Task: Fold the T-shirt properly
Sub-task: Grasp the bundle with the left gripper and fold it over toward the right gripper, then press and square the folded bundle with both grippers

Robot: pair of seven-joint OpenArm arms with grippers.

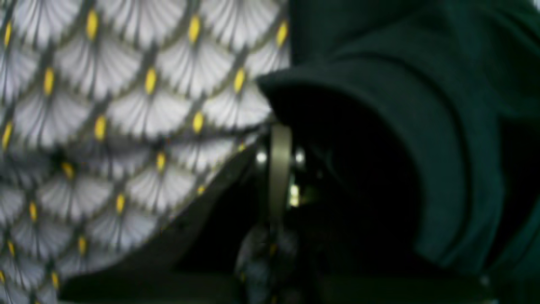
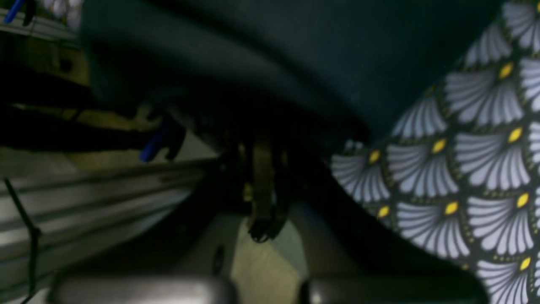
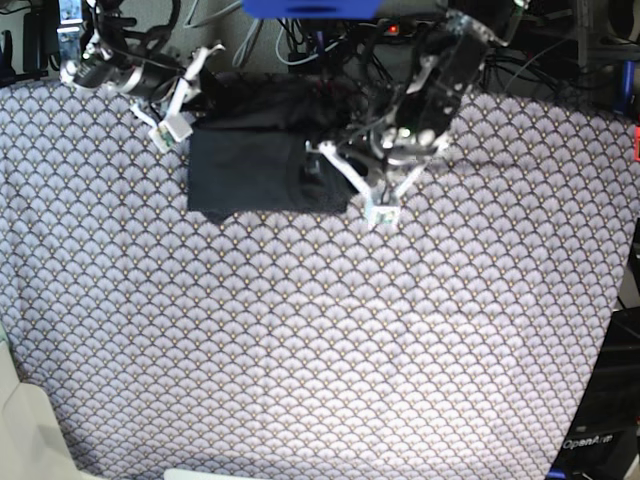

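Pincer on the left (image 1: 280, 169) — clenched beside the dark T-shirt (image 1: 460, 84), whose raised fold curves alongside. Right wrist view: the right pincer (image 2: 263, 169) is clenched below the T-shirt, near metal rails (image 2: 105, 190). Base view: the T-shirt lies bunched on the patterned tablecloth (image 3: 330, 340), arms partly blocking it.
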